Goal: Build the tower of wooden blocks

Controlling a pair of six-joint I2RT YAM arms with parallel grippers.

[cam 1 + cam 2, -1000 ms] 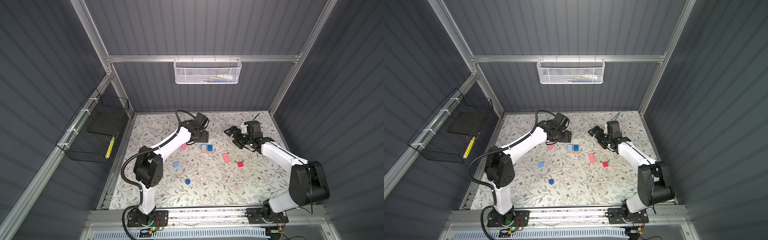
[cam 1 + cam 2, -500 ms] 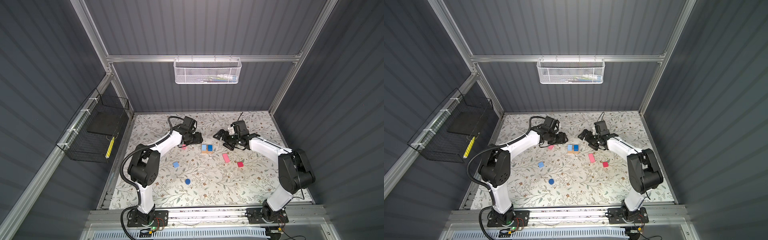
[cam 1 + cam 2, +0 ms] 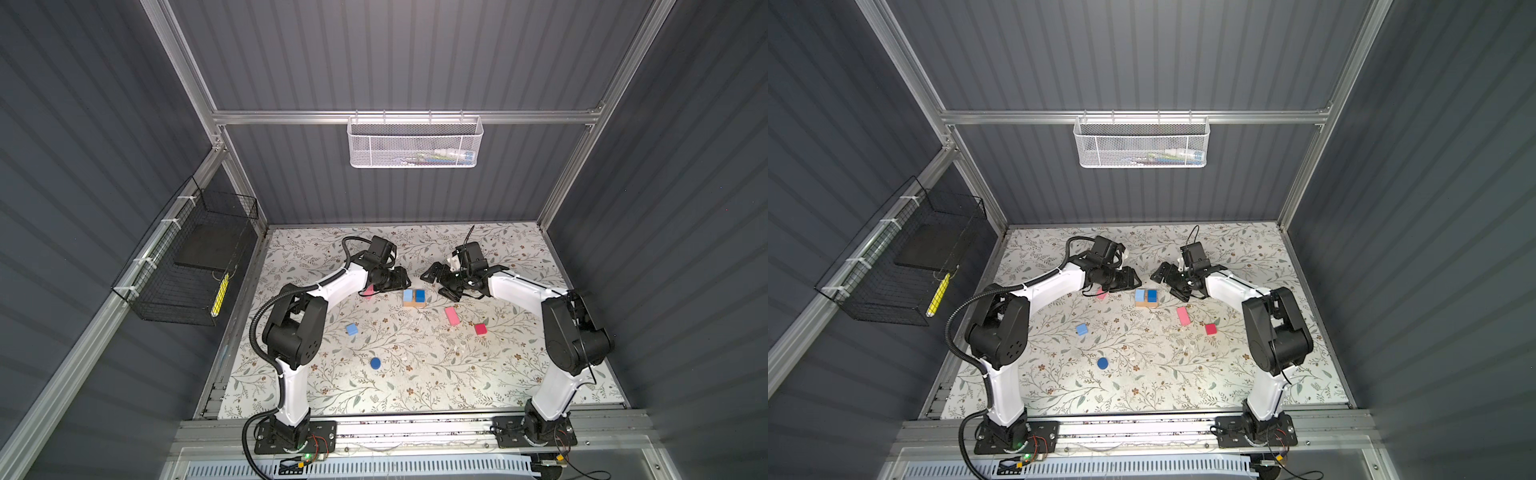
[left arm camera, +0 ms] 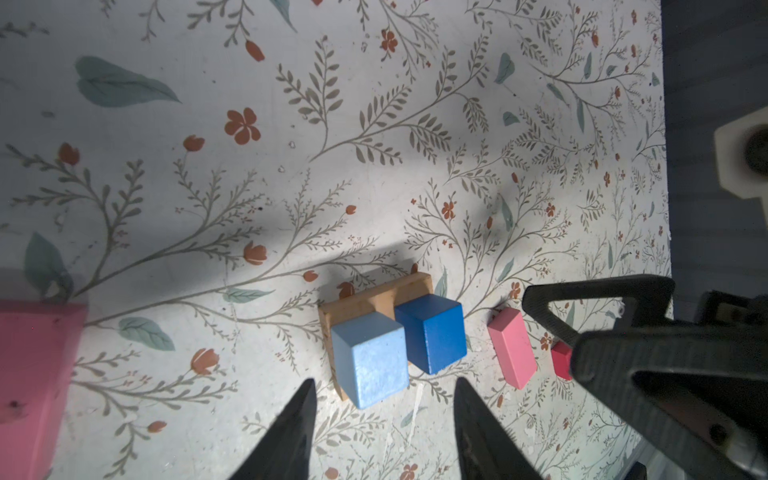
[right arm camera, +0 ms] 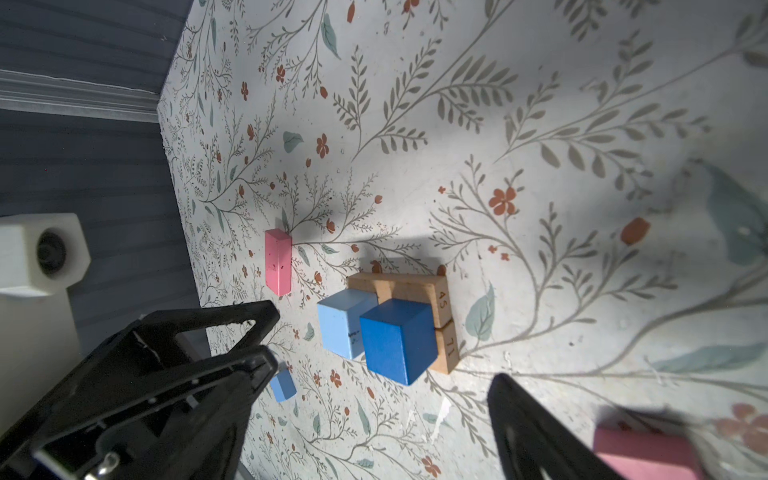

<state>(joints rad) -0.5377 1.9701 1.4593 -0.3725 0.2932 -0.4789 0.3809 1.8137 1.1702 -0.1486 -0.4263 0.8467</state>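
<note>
- In both top views the tower (image 3: 414,300) is only begun and sits mid-counter (image 3: 415,386). Two tan oblongs (image 3: 414,305) lie flat side by side, and a light blue cube (image 3: 408,295) and a dark blue cube (image 3: 420,295) sit on them, touching.
- In both top views the left tool (image 3: 400,280) hangs just left of that stack and the right tool (image 3: 437,286) just right of it. Both are spread and empty.
- In a top view the left pink oblong (image 3: 1101,294) lies partly under the left arm. The right pink oblong (image 3: 1182,316) and the red cube (image 3: 1211,329) lie right of the stack. The loose blue cube (image 3: 1081,329) and the dark blue disc (image 3: 1102,363) lie well apart, nearer the front.
- In the left wrist view the left tool's fingers (image 4: 291,436) stand apart with nothing between them, and the light blue cube (image 4: 370,359) lies just beyond their tips. The right tool's black frame (image 4: 623,332) hides part of the red cube (image 4: 561,361).
- In the right wrist view both fingers (image 5: 536,440) of the right tool show, and black tool parts fill the lower left corner. The tan oblongs (image 5: 415,286) carry printed numbers on their ends. The dark blue cube (image 5: 397,338) overhangs their edge slightly.
</note>
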